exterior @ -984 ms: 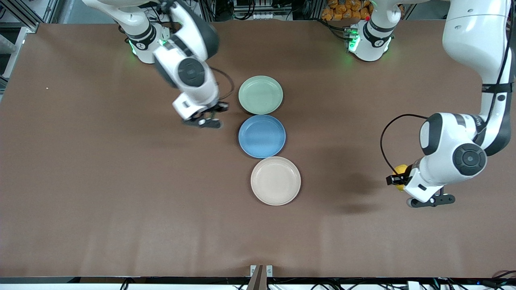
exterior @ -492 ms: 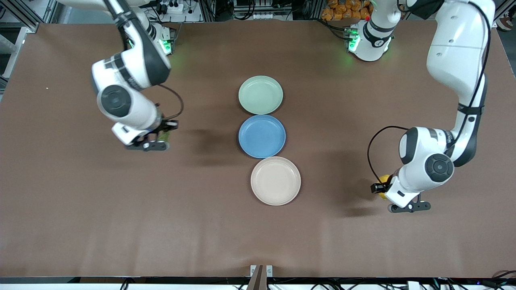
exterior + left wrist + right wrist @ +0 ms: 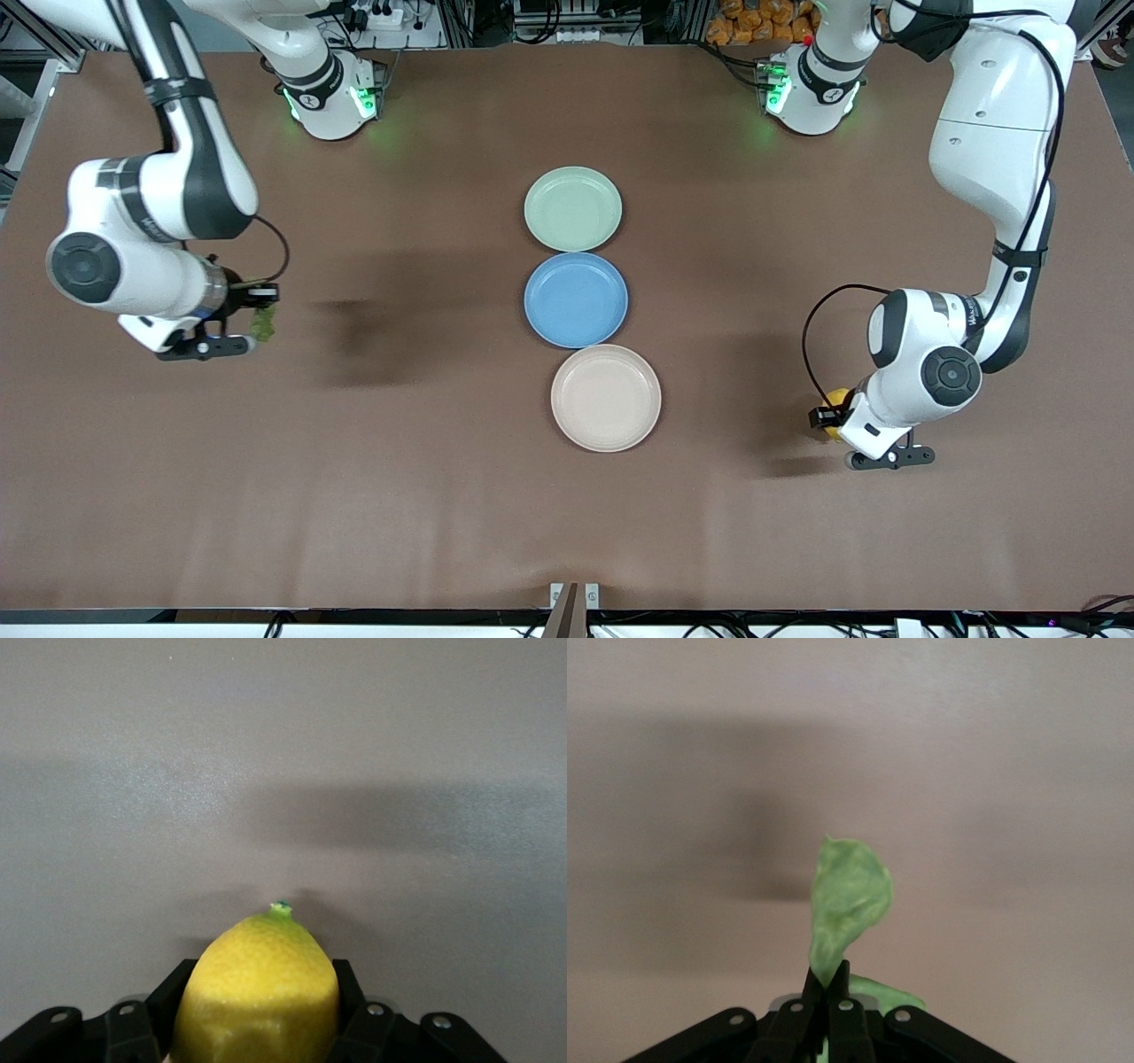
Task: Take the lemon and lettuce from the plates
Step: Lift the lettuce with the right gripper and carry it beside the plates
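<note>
the left pincer [image 3: 828, 416] is gripping the lemon [image 3: 835, 400], its two fingers clamped on the fruit's sides. in the left wrist view the lemon [image 3: 257, 992] is sitting between the black fingers [image 3: 350, 1001] with its small green tip pointing away from the pincer, over bare brown desk [image 3: 372, 496]. this pincer is hanging over the desk toward the left arm's end, well apart from the plates.

the right pincer [image 3: 262, 306] is gripping the lettuce [image 3: 263, 324], fingers pinched nearly together on one end of the leaf. in the right wrist view the lettuce [image 3: 849, 904] is standing out from the closed fingertips [image 3: 838, 988] as a wrinkled green piece, with desk surface showing past it. this pincer is hanging over the desk toward the right arm's end, also well apart from the plates.

three plates are lying in a line down the middle of the desk, each just beside the next. the mint green plate [image 3: 572, 209] is lying farthest from the front camera, the blue plate [image 3: 576, 299] is sitting in between, and the beige plate [image 3: 606, 398] is lying nearest to the camera. all three are showing bare insides; the lemon and the lettuce are both off the plates and up in the pincers. shadows of the arms are falling on the desk beside each pincer.
</note>
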